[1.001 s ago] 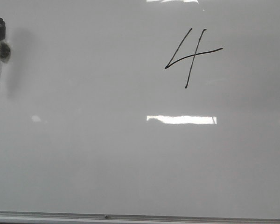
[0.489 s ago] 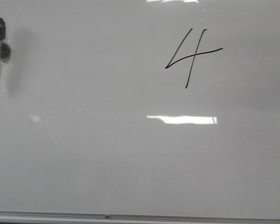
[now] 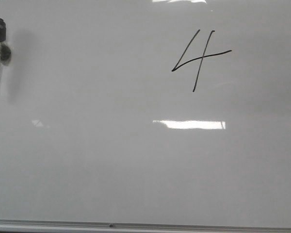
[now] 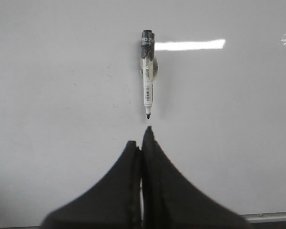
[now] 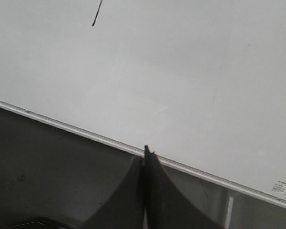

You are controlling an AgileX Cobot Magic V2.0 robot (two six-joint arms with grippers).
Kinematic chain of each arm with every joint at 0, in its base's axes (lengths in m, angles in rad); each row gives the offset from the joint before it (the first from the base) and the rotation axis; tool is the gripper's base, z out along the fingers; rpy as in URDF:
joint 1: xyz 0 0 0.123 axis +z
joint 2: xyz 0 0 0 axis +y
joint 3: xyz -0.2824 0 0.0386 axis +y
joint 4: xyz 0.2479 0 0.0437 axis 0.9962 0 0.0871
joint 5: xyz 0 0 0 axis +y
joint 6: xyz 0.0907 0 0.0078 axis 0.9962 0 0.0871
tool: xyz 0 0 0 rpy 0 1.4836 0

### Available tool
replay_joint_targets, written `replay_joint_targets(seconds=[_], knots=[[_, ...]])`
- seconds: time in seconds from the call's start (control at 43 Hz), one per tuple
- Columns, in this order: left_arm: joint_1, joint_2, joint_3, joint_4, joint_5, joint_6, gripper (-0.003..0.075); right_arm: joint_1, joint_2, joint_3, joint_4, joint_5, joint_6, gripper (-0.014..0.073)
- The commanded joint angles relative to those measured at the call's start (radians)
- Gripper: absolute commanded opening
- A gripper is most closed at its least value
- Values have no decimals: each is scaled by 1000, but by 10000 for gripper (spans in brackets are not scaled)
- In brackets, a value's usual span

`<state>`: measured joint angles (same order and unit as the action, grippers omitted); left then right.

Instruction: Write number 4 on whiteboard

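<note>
Both end effectors are pressed together, empty: the left end effector [image 4: 144, 138] is held just short of a marker [image 4: 148, 76]; the right end effector [image 5: 147, 155] is held over the whiteboard [image 3: 111, 160] frame; the number 4 [image 3: 200, 58] is seen upper right, well apart.

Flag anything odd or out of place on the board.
Nothing is damaged or spilled. The only oddity: the marker lies uncapped on the whiteboard, its tip bare, far to the left of the finished number 4. Both the left gripper and right gripper are shut and empty.
</note>
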<state>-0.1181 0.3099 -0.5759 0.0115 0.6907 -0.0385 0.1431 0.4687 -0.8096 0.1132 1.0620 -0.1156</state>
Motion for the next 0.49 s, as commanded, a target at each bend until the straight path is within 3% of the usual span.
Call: replay_joint_targets(seconds=[0.0,0.186,0.466], knots=[[17,-81,83,-12,-155,0,-20,-7,6,-21,0,-65,3,-69],[54,-244,308,-38,-370,0,-20,-7,6,-21,0,-65,3,-69],[86,-329,498,-43,-533,0,-20,-7,6,-21,0,-63,3,-69]])
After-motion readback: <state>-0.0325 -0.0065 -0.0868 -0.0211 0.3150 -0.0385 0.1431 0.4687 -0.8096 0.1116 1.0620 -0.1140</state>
